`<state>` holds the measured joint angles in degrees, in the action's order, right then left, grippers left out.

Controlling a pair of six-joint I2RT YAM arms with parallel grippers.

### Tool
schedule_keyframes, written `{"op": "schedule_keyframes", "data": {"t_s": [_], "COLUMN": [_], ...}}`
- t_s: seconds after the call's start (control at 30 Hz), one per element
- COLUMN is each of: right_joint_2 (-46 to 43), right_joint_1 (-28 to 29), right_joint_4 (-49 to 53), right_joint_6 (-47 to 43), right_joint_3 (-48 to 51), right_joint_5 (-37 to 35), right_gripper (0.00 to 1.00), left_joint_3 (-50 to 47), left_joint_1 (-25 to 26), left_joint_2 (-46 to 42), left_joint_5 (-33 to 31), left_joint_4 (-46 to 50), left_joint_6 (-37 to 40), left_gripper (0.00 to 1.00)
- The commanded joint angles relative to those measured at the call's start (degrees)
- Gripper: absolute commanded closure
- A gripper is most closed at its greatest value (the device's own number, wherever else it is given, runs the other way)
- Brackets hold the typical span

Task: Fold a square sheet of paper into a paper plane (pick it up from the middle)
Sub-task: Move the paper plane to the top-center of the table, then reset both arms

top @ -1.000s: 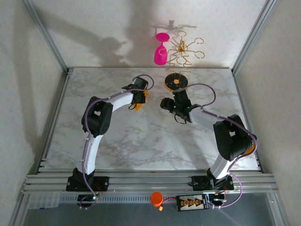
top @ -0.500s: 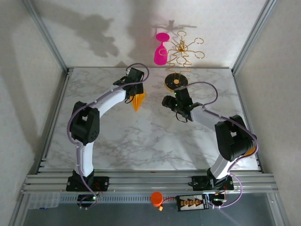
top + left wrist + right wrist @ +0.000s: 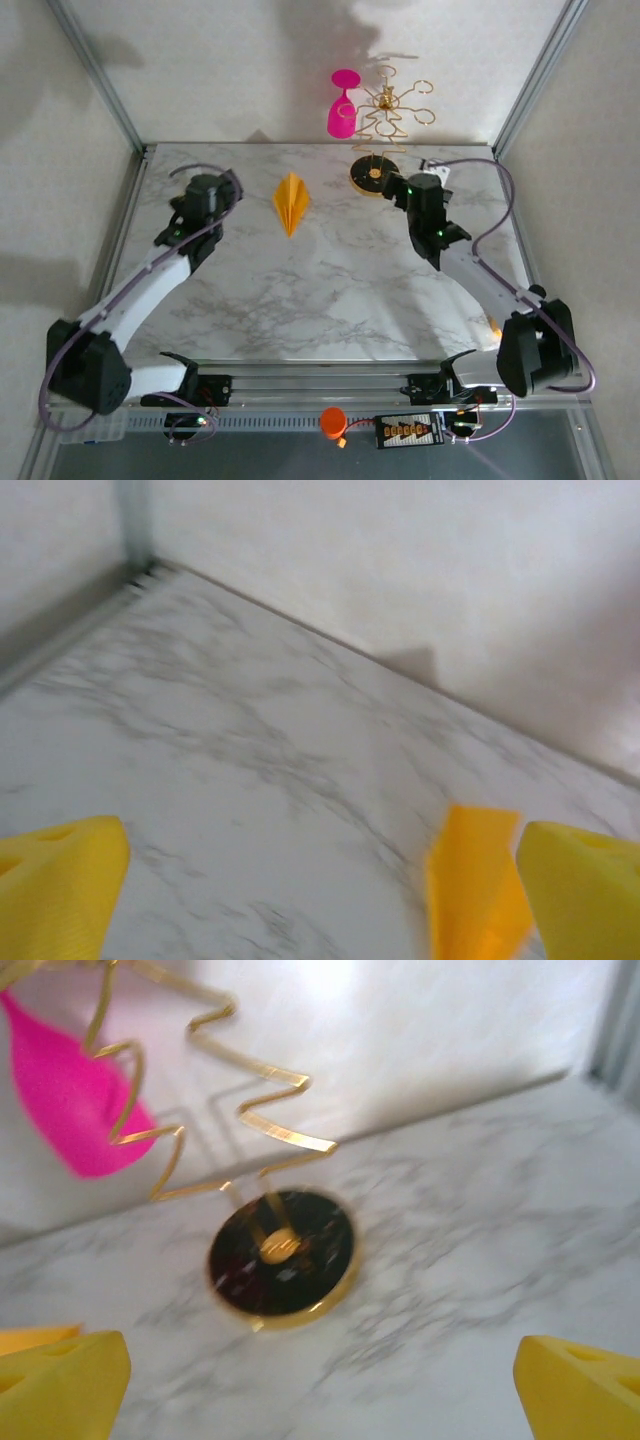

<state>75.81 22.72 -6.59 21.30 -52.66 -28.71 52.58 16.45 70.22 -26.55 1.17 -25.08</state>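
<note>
The marble table [image 3: 330,300] carries a gold stand [image 3: 375,175] near its far edge. The left gripper [image 3: 318,885], jaws wide, sits well left of that stand. The right gripper [image 3: 320,1385], jaws wide, sits just right of it. The paper plane [image 3: 291,202] lies flat near the stand's left.
</note>
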Motion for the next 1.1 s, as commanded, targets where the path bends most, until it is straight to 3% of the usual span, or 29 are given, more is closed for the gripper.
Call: {"op": "schedule_keyframes", "data": {"t_s": [0.0, 0.23, 0.47, 0.57, 0.8, 1.07], "right_joint_2": [-3.8, -6.4, -1.0, 1.0, 5.8, 9.4], "right_joint_1": [-1.9, -7.8, -10.4, -11.0, -14.3, -16.8], "right_joint_4": [-9.0, -25.5, -38.7, -47.3, -61.4, -71.8], "right_joint_6": [-6.8, -10.2, -16.0, -19.3, -22.8, -22.9], "right_joint_3": [7.8, 23.3, 30.5, 33.5, 39.2, 43.7], "right_joint_5": [-9.1, -11.2, -9.0, -4.4, 6.8, 16.0], "right_gripper": [0.01, 0.01, 0.01, 0.01, 0.01, 0.01], "left_joint_3": [-10.3, -31.1, -36.3, -38.0, -46.0, -46.6], "left_joint_1": [-4.0, -12.2, -15.5, -15.6, -16.0, -16.2], "left_joint_2": [-6.6, -17.0, -10.8, -7.1, -0.7, 5.9], "left_joint_5": [-5.1, -7.8, -5.8, -2.1, 10.4, 19.2], "left_joint_4": [-9.4, -28.4, -35.9, -42.1, -66.5, -76.7], "left_joint_6": [-0.7, 2.3, 5.9, 8.8, 13.8, 16.8], "left_gripper": [0.01, 0.01, 0.01, 0.01, 0.00, 0.00]}}
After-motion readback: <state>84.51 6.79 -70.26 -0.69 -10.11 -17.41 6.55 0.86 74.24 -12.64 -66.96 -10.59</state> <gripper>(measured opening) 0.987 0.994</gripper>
